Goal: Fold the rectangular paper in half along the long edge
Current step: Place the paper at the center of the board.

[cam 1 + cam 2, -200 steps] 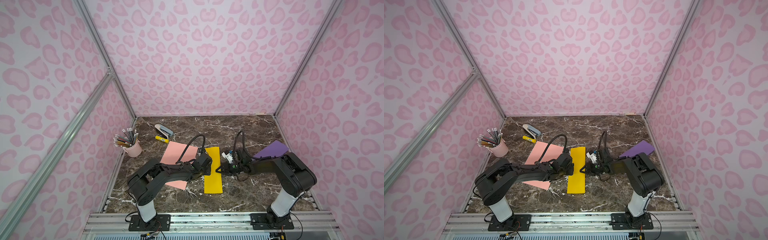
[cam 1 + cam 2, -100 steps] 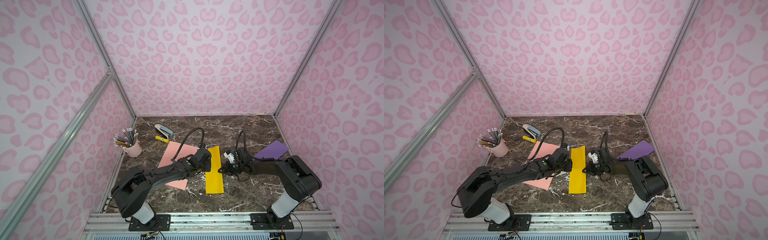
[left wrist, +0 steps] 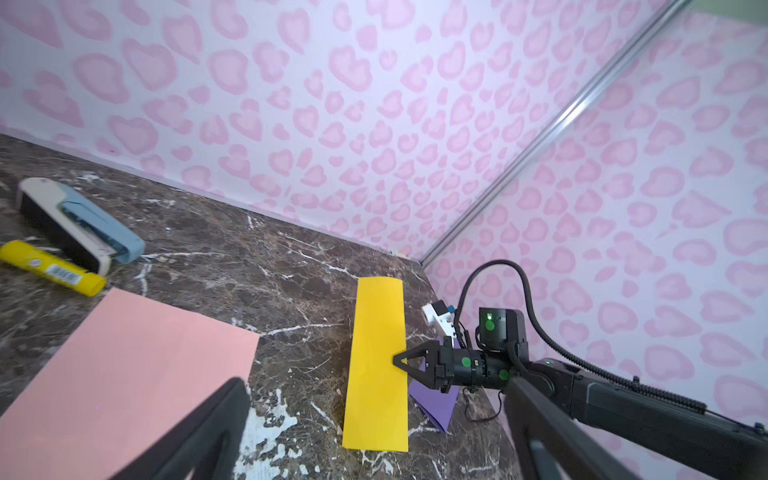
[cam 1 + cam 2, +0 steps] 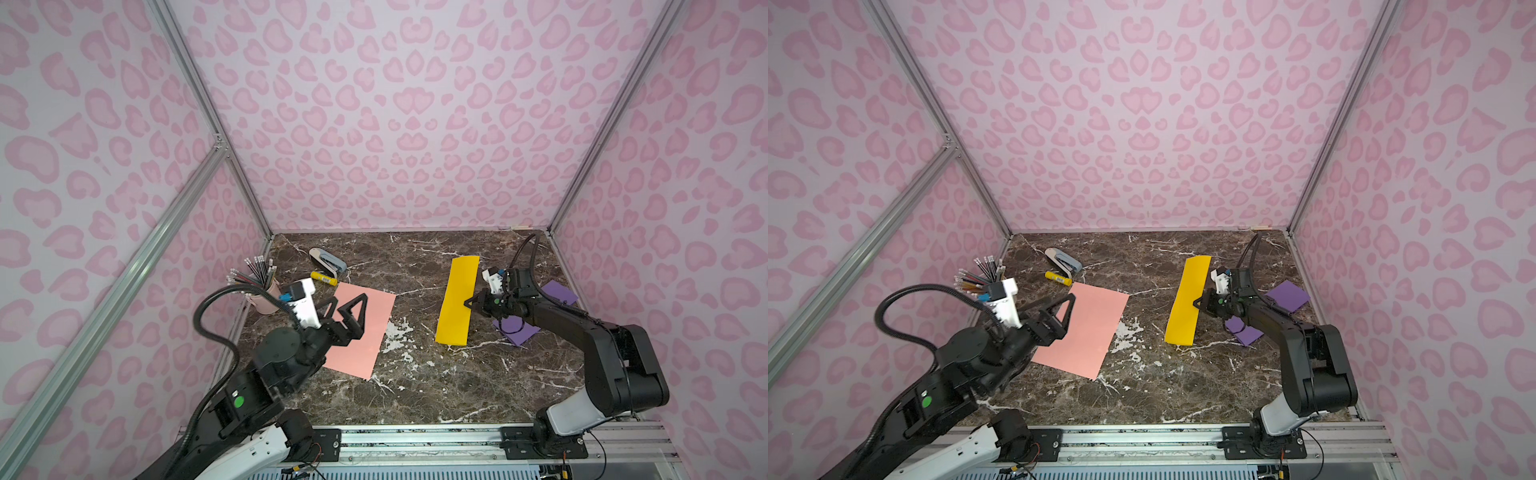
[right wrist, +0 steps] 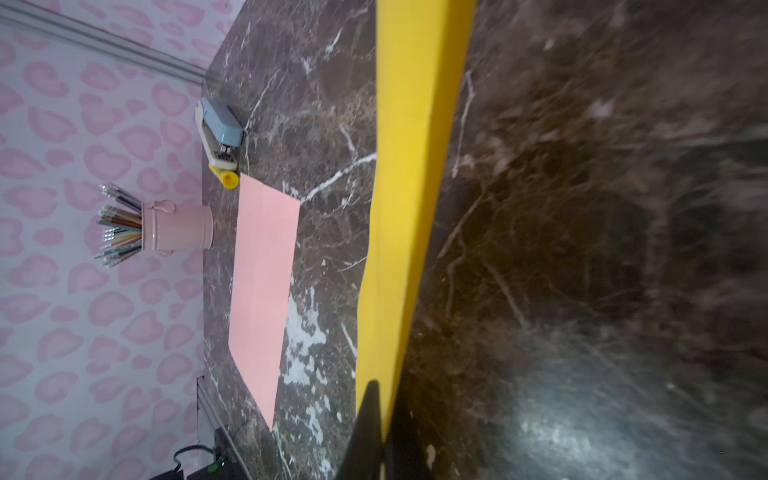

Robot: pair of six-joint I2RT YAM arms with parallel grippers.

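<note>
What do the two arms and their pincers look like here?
Black left arm and right arm with white base links, round green stickers and a looping ribbed black cable each. White camera mounts with blue plugs at the wrists. Black left pincer and right pincer with hollow triangular fingers.

A dark brown, white-veined marble tabletop (image 4: 419, 374) carries a folded yellow paper strip (image 4: 457, 301) right of centre, a salmon-pink paper sheet (image 4: 374, 332) left of centre and purple paper (image 4: 561, 292) at its right edge. Towards the back left lie a blue-grey stapler (image 4: 328, 261) and a yellow tube (image 4: 324, 279) just beside it. A pink metal cup of pencils (image 4: 264, 306) stands at the left edge.
</note>
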